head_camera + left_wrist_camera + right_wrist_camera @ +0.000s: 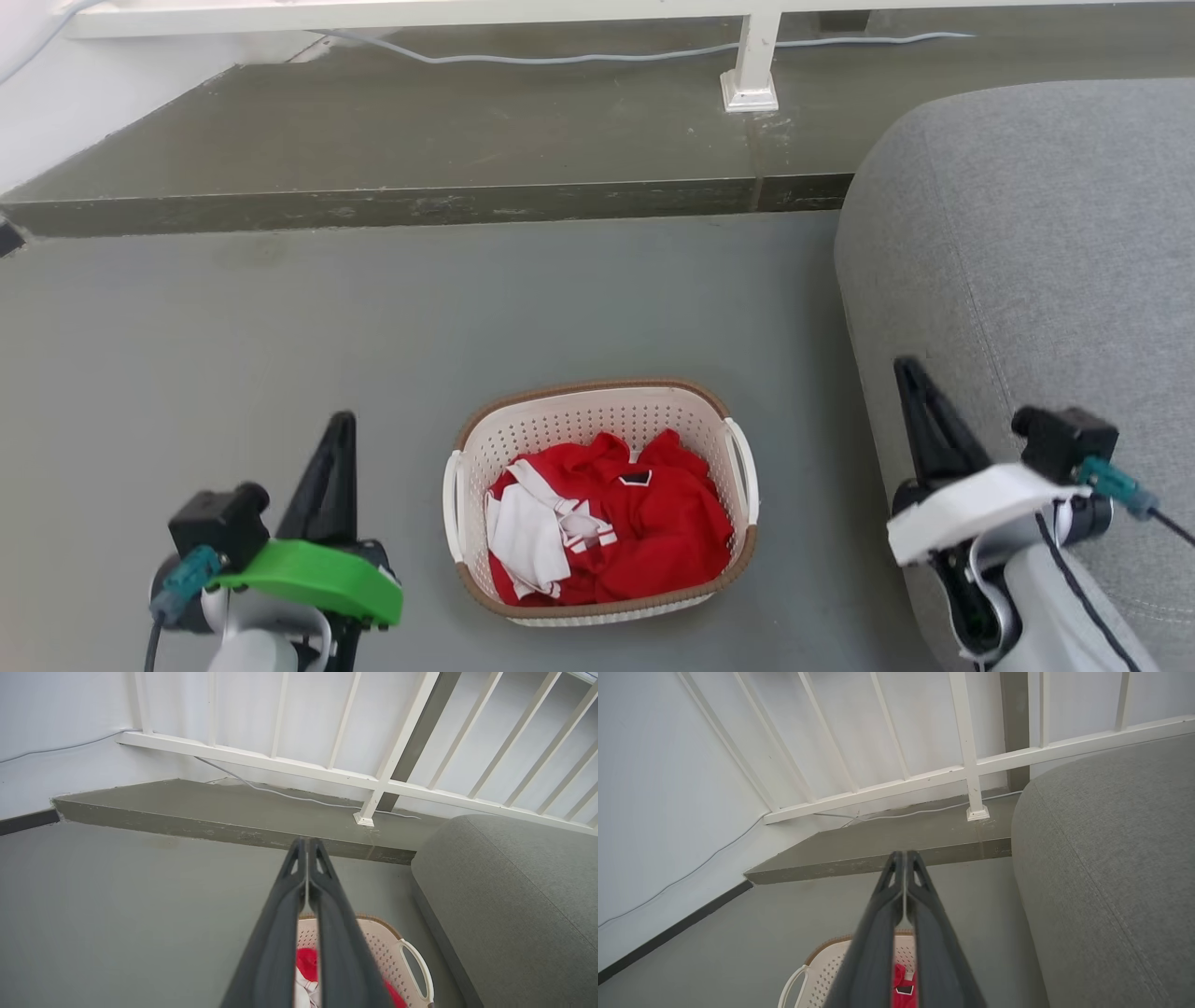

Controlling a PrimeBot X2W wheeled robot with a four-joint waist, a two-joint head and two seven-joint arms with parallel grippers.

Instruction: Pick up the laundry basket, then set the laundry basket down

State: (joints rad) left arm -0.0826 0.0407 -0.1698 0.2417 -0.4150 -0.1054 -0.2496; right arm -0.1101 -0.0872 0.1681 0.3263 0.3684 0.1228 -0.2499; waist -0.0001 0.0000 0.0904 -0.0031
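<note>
The laundry basket (695,418) is cream-white perforated plastic with a brown rim and white side loop handles. It stands on the grey floor, low in the middle of the head view, holding red and white clothes (611,527). My left gripper (342,422) hangs to the basket's left, shut, with nothing between its fingers. My right gripper (904,368) hangs to the basket's right, in front of the sofa, shut and empty too. Both are apart from the basket. In the left wrist view the basket (380,947) lies behind my shut left gripper (307,841). The right wrist view has the basket (817,970) below my shut right gripper (904,854).
A grey sofa (1027,261) fills the right side, close to the basket. A raised concrete step (420,201) runs across the back, with a white railing post (752,65) and a cable (560,58) on it. Open grey floor (233,317) lies to the left.
</note>
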